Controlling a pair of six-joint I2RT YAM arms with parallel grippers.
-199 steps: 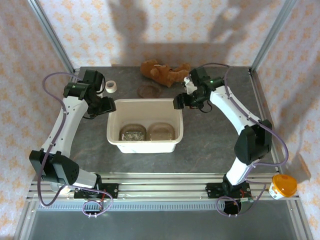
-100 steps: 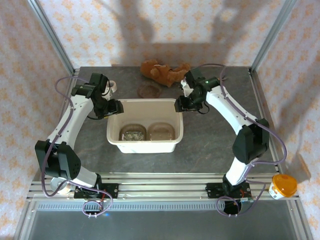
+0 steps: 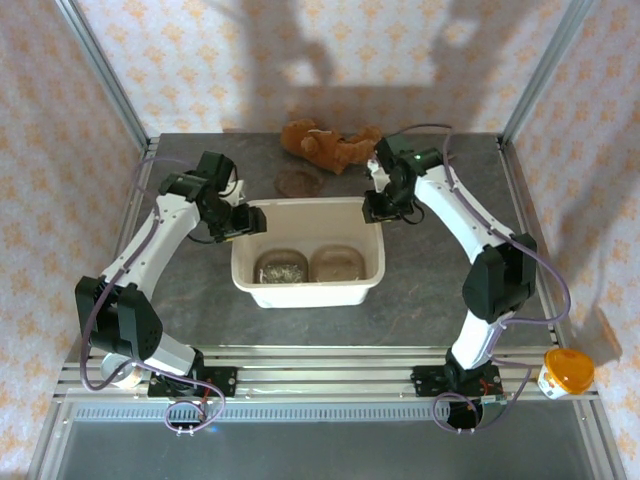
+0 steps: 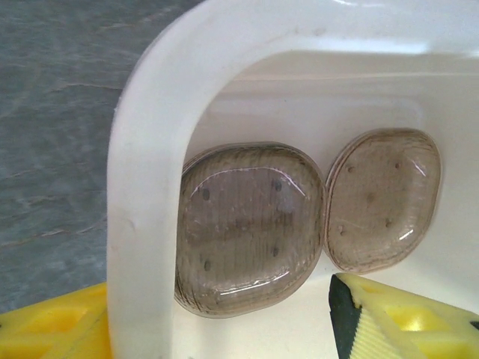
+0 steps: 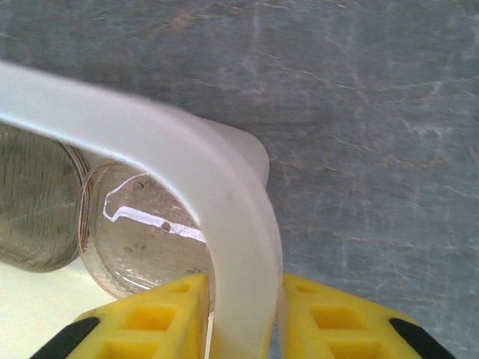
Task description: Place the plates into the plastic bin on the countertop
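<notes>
The cream plastic bin (image 3: 308, 292) stands mid-countertop (image 3: 430, 290) with two tinted plates (image 3: 283, 266) (image 3: 337, 264) side by side on its floor. A third plate (image 3: 298, 182) lies on the countertop behind the bin. My left gripper (image 3: 245, 222) is open at the bin's back left corner. In the left wrist view the left gripper (image 4: 221, 321) straddles the rim (image 4: 142, 187), with both plates (image 4: 251, 224) (image 4: 382, 198) below it. My right gripper (image 3: 375, 208) is at the back right corner. The right wrist view shows the right gripper (image 5: 243, 299) shut on the rim (image 5: 224, 187), one finger either side.
A brown teddy bear (image 3: 325, 143) lies at the back of the countertop, just behind the loose plate. Aluminium rails frame the surface. An orange-lidded cup (image 3: 566, 372) sits outside the frame at the front right.
The bin has shifted to the right. My left gripper moved right to the bin's back left corner. The right gripper closed onto the rim.
</notes>
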